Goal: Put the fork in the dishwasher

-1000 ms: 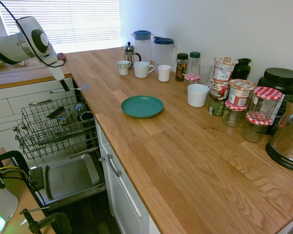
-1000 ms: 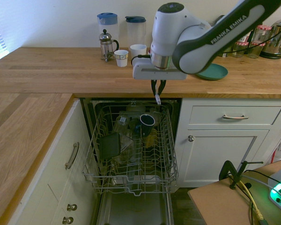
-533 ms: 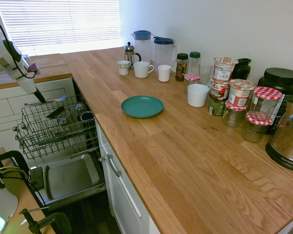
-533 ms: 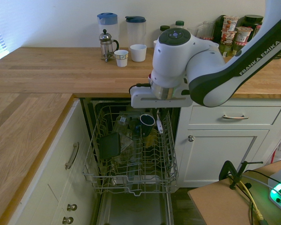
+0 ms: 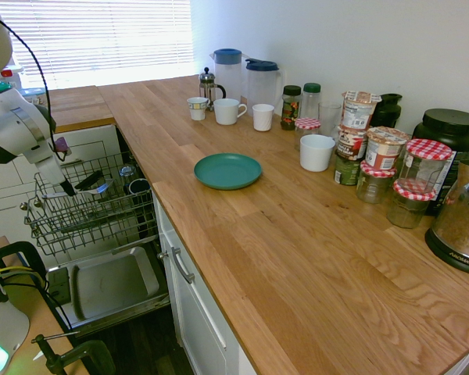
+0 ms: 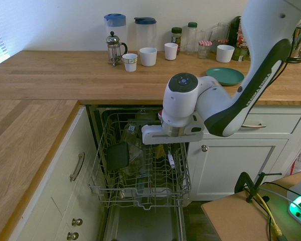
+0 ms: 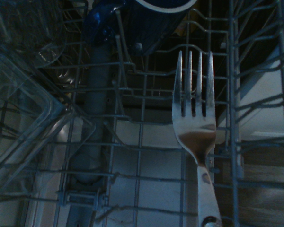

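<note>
the gripper (image 5: 69, 189) pinches the fork (image 7: 195, 130) by its handle above the dishwasher's rack (image 6: 140, 203), near a side edge, presumably so the tines enter first.

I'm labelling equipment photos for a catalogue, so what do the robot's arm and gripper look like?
The arm has rounded white segments with dark grey sections, "FRANKA EMIKA" lettered along one link, and a dark round cap with small marks near the wrist. A thin black cable runs alongside. The gripper has a wide, flat white body and slim black fingers.
</note>
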Controlling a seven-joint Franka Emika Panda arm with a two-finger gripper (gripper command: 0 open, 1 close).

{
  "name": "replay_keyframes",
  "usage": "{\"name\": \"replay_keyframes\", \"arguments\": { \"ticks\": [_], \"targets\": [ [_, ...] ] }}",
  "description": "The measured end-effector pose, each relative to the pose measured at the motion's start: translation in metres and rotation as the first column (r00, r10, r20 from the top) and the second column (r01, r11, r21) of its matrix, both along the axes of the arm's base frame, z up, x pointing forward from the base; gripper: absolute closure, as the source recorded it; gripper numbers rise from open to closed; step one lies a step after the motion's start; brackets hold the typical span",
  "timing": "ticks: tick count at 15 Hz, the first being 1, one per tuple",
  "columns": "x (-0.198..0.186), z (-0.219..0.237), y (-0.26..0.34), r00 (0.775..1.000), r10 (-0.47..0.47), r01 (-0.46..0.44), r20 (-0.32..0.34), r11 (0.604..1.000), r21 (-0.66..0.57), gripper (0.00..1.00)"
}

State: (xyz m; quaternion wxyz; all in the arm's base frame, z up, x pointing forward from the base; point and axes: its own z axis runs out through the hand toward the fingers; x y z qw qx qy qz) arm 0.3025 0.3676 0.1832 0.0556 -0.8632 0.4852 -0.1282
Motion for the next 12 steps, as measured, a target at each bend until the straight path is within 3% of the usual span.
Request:
{"name": "replay_keyframes", "arguments": {
  "ticks": [7, 8, 12],
  "targets": [
    [0.028, -0.050, 0.016, 1.000, -0.002, 0.001, -0.030, 1.000, -0.022, 1.00],
    [0.031, -0.054, 0.014, 1.000, -0.007, 0.006, -0.030, 1.000, -0.026, 0.00],
    [0.030, -0.062, 0.014, 0.999, -0.001, 0.000, -0.032, 1.000, -0.030, 0.00]
  ]
}}
